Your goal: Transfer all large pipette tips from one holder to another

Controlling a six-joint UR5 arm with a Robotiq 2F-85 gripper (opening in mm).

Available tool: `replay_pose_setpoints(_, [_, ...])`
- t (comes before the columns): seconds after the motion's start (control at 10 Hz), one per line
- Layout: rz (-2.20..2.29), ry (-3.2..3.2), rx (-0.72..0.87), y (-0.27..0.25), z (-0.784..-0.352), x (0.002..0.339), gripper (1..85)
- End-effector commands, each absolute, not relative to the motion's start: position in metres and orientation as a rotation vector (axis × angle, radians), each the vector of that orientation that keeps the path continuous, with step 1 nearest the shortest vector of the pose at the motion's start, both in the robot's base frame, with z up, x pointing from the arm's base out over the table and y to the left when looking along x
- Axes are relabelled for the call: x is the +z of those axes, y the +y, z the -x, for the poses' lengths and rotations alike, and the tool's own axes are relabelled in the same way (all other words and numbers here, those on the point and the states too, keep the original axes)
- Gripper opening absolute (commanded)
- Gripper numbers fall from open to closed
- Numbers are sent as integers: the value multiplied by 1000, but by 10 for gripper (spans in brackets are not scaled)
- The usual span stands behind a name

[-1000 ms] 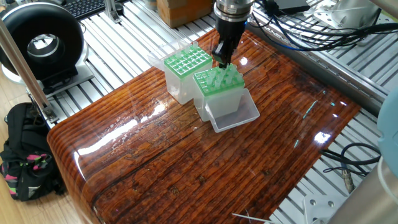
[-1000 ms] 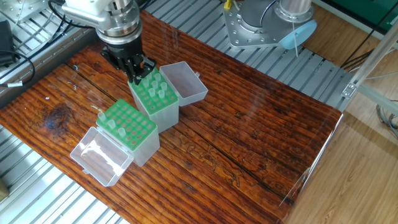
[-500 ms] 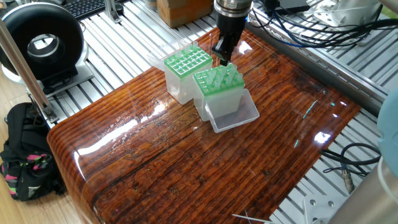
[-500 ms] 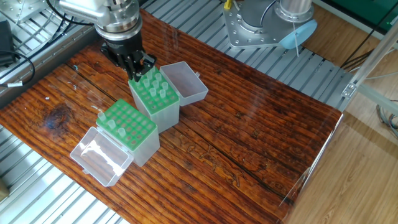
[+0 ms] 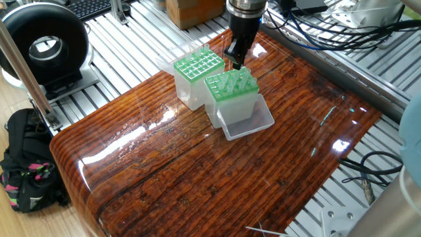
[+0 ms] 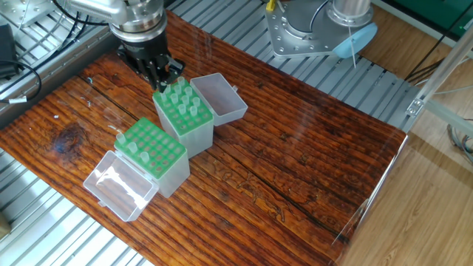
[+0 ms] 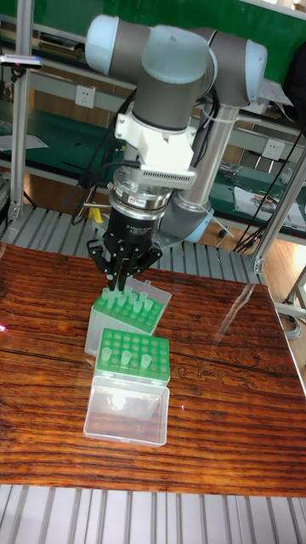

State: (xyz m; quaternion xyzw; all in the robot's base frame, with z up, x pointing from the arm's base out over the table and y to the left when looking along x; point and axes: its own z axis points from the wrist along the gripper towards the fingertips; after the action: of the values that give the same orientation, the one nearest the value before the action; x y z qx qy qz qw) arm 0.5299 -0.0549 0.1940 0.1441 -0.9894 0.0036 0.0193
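Observation:
Two green-topped holders stand side by side on the wooden table. One holder [image 5: 231, 89] [image 6: 183, 112] [image 7: 127, 310] carries several large pipette tips [image 6: 186, 100] standing upright. The other holder [image 5: 197, 66] [image 6: 154, 148] [image 7: 134, 355] has a few tips [image 6: 133, 145] along one edge. My gripper [image 5: 235, 64] [image 6: 165, 80] [image 7: 119, 285] hangs just above the far corner of the fuller holder. Its fingers are drawn together, with a pale tip barely showing between them.
Each holder's clear lid lies open on the table beside it [image 5: 248, 118] [image 6: 118, 183] [image 7: 127, 412]. A black round device [image 5: 43, 46] sits on the slatted bench. A cardboard box [image 5: 194, 10] stands behind the arm, and cables [image 5: 329, 33] run along the table's far side.
The gripper has risen a little from the corner of the fuller holder, fingers still together. Holders and lids have not moved.

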Motion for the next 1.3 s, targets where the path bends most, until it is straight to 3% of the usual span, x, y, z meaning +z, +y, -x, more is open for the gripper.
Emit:
replay_pose_setpoints(0.0, [-454,-3056,-10,-52,-538,215,113])
replay_pose_setpoints(1.2, [-444,-3020,-44,-47,-549,296,103])
